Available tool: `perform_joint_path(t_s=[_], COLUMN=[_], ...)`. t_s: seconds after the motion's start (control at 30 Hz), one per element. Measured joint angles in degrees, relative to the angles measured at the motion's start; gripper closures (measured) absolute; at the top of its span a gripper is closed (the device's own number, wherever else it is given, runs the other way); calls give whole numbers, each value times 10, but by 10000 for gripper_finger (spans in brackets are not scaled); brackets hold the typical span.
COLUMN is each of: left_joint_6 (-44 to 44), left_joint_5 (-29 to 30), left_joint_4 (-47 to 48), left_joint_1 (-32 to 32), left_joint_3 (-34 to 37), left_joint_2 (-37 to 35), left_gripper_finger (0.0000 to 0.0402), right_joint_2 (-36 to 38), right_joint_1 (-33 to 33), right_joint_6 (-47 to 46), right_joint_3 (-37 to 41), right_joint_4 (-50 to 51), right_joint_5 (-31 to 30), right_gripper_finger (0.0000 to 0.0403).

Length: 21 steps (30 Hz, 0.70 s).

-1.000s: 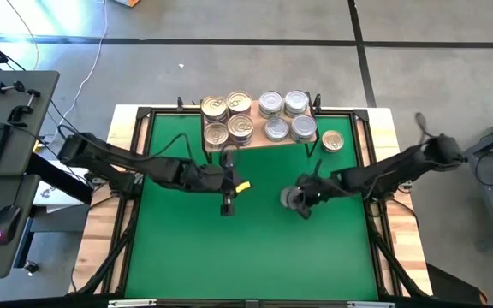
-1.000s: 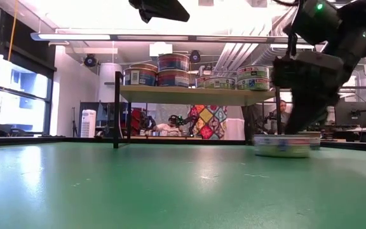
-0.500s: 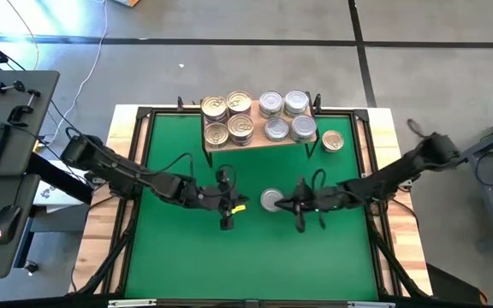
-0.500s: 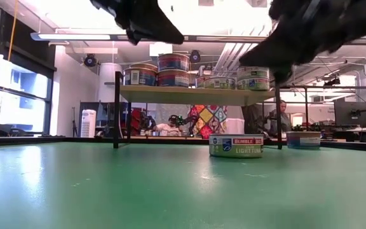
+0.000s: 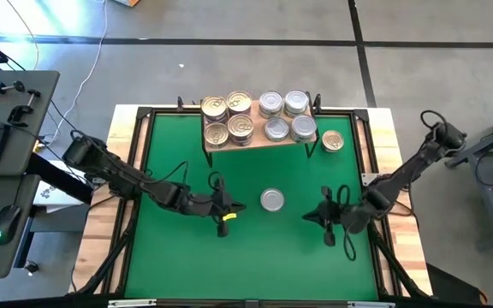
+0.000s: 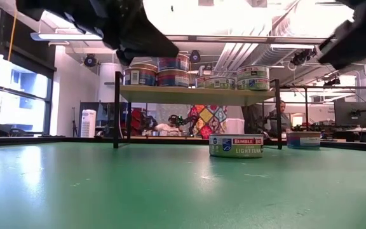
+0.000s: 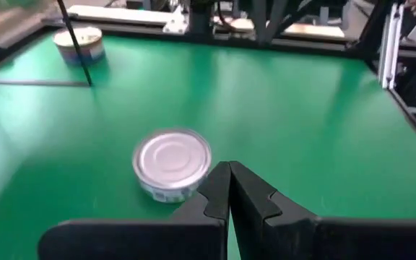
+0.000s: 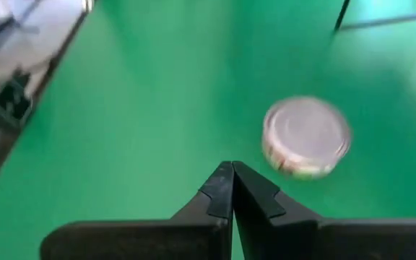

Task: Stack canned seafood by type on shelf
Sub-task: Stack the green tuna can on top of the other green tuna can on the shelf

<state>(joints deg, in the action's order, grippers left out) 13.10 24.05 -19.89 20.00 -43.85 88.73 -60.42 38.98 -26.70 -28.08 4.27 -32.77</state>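
Both sets of jaws are pressed shut and empty: the left gripper (image 5: pixel 229 208) hovers near a lone silver tin (image 5: pixel 272 200) on the counter (image 5: pixel 178 257), the right gripper (image 5: pixel 312 216) slightly farther off. The tin lies between them, flat, left arm nearer. The low view shows its label and the shelf (image 6: pixel 196 95) behind.

On the desk (image 5: pixel 178 257) a lone tin (image 5: pixel 272 200) lies near the middle, between the left gripper (image 5: pixel 226 208) on its left and the right gripper (image 5: pixel 315 215) on its right, touching neither. Behind it, at the desk's far edge, stands the shelf (image 5: pixel 259 141), carrying four stacks of tins on its left half (image 5: pixel 228 118) and four on its right half (image 5: pixel 284 115). One more tin (image 5: pixel 333 141) lies on the desk just right of the shelf.
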Motion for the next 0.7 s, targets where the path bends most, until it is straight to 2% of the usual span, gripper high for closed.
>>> perform_joint_path(t_s=[0.2,0.33,0.43,0.57,0.7], left_joint_6=[3,22,44,75,108], left_joint_5=[-6,-20,-26,-26,-25], left_joint_4=[-13,-13,-15,-10,-3], left_joint_1=[18,27,24,4,-28], left_joint_3=[-9,-34,-54,-73,-79], left_joint_2=[52,106,148,188,206], left_gripper_finger=[401,401,401,401,401], right_joint_2=[-60,-112,-144,-184,-230], right_joint_1=[23,19,6,-39,-93], right_joint_6=[-52,-65,-64,-61,12], right_joint_3=[0,0,0,0,0], right_joint_4=[63,82,76,53,-17], right_joint_5=[3,4,4,2,35], right_gripper_finger=[401,370,312,208,102])
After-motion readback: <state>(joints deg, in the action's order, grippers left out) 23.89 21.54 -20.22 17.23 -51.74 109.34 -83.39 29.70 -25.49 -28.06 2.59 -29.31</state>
